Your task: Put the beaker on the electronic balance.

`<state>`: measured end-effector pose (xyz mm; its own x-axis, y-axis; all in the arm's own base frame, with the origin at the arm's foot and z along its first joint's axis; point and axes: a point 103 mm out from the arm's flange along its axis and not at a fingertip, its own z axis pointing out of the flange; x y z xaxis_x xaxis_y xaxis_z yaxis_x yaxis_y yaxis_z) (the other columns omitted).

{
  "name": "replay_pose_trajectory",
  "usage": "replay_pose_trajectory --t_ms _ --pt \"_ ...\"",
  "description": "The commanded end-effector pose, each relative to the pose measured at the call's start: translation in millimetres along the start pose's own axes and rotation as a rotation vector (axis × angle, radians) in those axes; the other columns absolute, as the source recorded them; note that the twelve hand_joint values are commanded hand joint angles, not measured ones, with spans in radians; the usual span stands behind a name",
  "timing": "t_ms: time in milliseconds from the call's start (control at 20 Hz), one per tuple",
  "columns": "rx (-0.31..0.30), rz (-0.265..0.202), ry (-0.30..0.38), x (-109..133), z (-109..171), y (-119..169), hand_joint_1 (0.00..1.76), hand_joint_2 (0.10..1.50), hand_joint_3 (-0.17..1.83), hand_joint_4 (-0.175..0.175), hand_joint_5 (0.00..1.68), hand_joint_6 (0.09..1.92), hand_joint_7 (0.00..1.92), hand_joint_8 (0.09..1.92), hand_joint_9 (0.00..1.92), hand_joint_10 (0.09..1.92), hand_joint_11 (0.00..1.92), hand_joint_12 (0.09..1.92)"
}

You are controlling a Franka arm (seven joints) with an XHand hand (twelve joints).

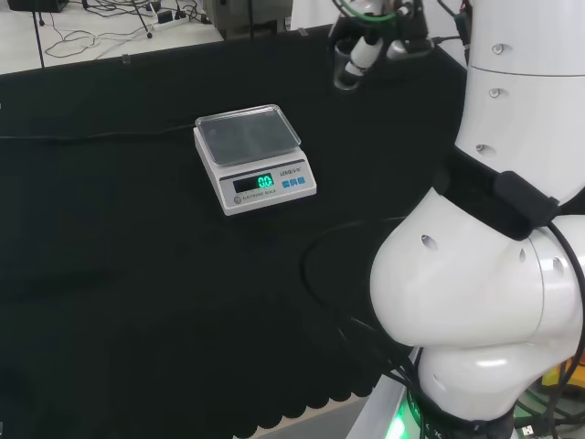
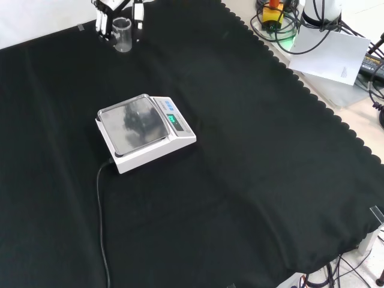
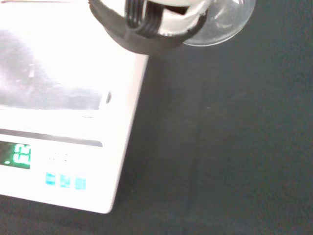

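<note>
Beaker (image 2: 122, 34) between robot hand (image 2: 105, 24) fingers

The beaker (image 2: 122, 35) is clear and shiny. The balance (image 2: 146, 132) is smooth white plastic with a shiny metal top. The cloth (image 2: 252, 180) is matt black.

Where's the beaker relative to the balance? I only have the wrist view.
Observer: Front view: the beaker is well apart from the balance, farther back near the cloth's far edge.
Operator: Hand on it?
Observer: Yes, the hand has fingers on both sides of it. It's lifted.
Operator: Pan free?
Observer: Head view: the pan is bare.
</note>
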<state>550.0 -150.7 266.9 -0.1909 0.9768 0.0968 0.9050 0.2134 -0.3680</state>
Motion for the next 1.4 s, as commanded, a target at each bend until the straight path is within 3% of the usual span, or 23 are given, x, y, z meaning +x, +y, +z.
replay_pose_trajectory --t_ms 50,500,1400 --pt "0.026 -0.086 -0.042 40 4 28 1.37 1.13 0.00 -0.175 0.88 1.13 0.79 1.14 1.05 1.10 1.10 0.86" --pt "0.081 -0.172 -0.072 79 18 71 1.37 1.13 0.00 -0.175 0.89 1.13 0.79 1.14 1.05 1.11 1.10 0.87" --pt "0.149 -0.194 -0.065 87 52 105 1.37 1.13 0.00 -0.175 0.89 1.13 0.79 1.13 1.05 1.11 1.10 0.87"
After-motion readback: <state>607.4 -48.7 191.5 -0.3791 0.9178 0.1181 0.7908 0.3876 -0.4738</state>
